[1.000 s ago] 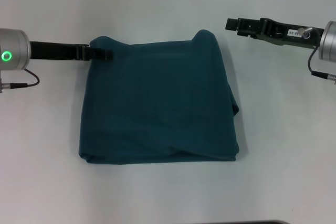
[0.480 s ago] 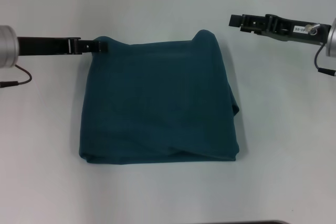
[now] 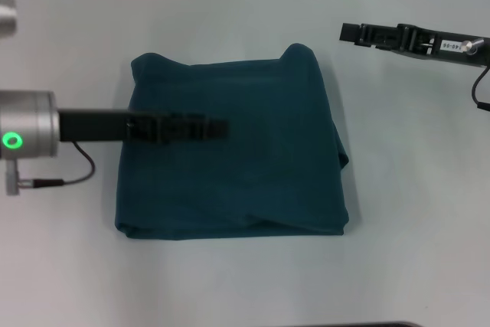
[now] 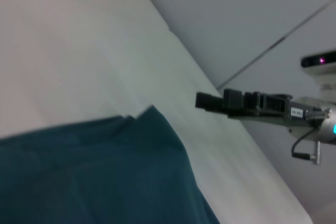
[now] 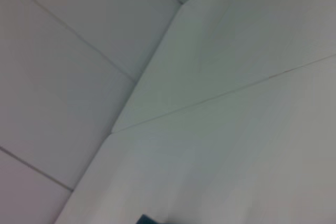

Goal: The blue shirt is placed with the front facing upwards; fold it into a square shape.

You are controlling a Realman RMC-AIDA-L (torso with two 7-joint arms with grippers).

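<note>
Lying folded into a near-square bundle at the middle of the pale table (image 3: pixel 413 212), the blue shirt (image 3: pixel 253 181) is seen with its lettering hidden. The folding is judged nearly done; a final smoothing or tidying of the uneven right edge may be called for. The left gripper (image 3: pixel 218 129) is held over the cloth, the right gripper (image 3: pixel 348 32) well apart and empty; the left one's grip can't be told. Plain grey wall panels are seen behind.

One blue shirt (image 3: pixel 230 166) lies folded on one white table (image 3: pixel 230 5). Two grippers show: the left gripper (image 3: pixel 218 129) and the right gripper (image 3: pixel 351 32).
</note>
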